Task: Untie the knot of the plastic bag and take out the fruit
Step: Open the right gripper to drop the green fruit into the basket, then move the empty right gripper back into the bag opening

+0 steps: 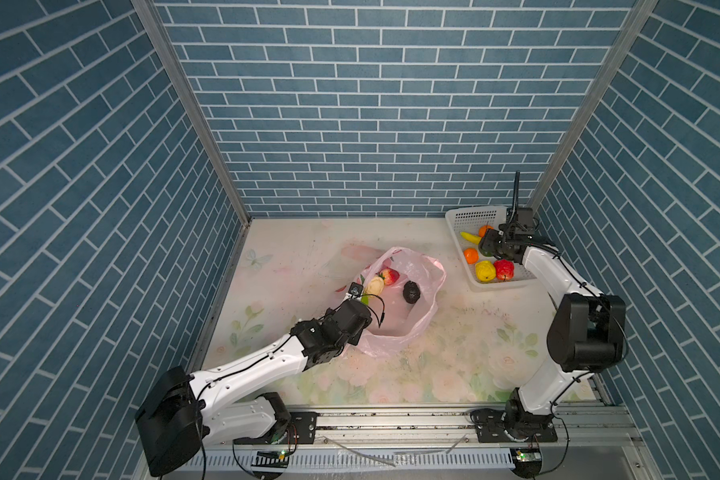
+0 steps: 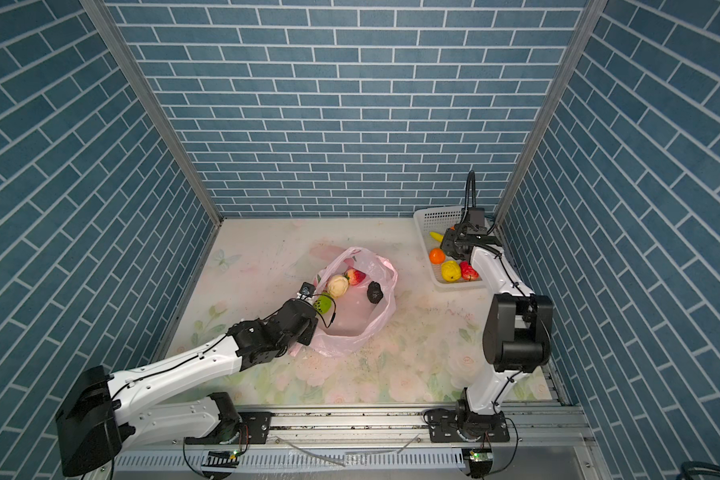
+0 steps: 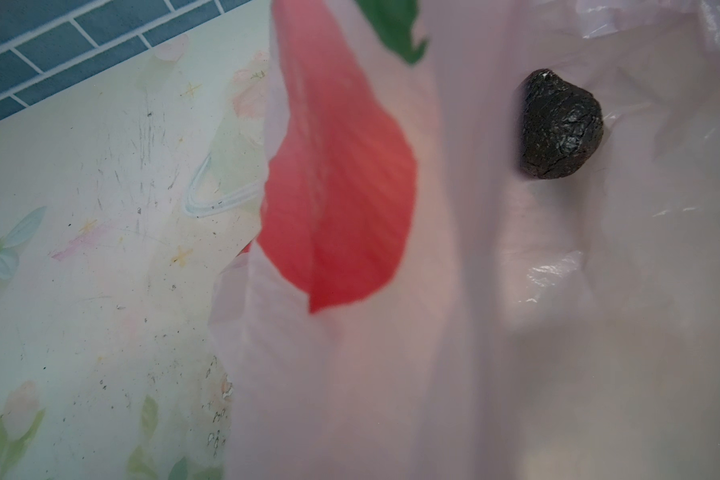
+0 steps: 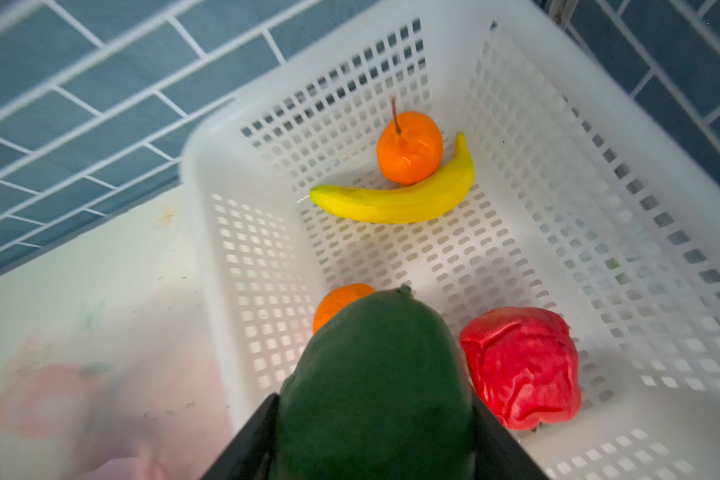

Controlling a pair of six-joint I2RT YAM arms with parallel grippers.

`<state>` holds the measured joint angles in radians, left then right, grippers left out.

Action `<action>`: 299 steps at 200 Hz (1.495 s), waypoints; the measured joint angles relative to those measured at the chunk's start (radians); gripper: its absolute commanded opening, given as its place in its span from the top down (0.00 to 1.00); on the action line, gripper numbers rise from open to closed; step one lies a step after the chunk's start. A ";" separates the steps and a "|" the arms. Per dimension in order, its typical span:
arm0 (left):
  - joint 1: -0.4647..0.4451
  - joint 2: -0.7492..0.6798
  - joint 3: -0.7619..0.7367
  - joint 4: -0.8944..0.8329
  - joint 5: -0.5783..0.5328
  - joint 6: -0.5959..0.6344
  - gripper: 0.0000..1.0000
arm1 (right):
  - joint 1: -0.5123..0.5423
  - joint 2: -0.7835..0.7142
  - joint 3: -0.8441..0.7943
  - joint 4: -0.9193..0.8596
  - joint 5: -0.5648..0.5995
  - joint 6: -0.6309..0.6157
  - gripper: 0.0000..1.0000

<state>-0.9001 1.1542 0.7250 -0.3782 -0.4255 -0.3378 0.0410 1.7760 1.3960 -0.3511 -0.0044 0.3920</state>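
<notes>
Three walls enclose the space, all covered in blue brick pattern with white joints: the back wall (image 1: 383,104), the left wall (image 1: 80,187) and the right wall (image 1: 661,166). An aluminium post (image 1: 192,112) runs up each rear corner. The surface (image 1: 433,357) has a pale floral print, scuffed and speckled dark. Along its near edge lie a metal rail (image 1: 391,419) and a slotted white cable duct (image 1: 350,459). The light is even

Bright, even light is cast from above, and only soft shadows are seen on the table (image 1: 454,332). In both top views the brick walls (image 1: 80,166) (image 2: 59,166) are splayed toward the edges. In the left wrist view the plastic bag (image 3: 391,374) is blurred and glare is caught on its creases, while the dark fruit (image 3: 560,124) is sharp. In the right wrist view the avocado (image 4: 375,395) is defocused and the corners are smeared.
</notes>
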 measured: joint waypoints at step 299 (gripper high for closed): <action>0.000 -0.004 0.000 0.003 -0.001 0.006 1.00 | 0.551 -0.257 0.360 -0.388 -0.129 -0.035 0.10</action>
<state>-0.9001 1.1503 0.7250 -0.3756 -0.4263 -0.3317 0.5919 1.5185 1.7557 -0.7387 -0.1337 0.3573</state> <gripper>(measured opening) 0.044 0.907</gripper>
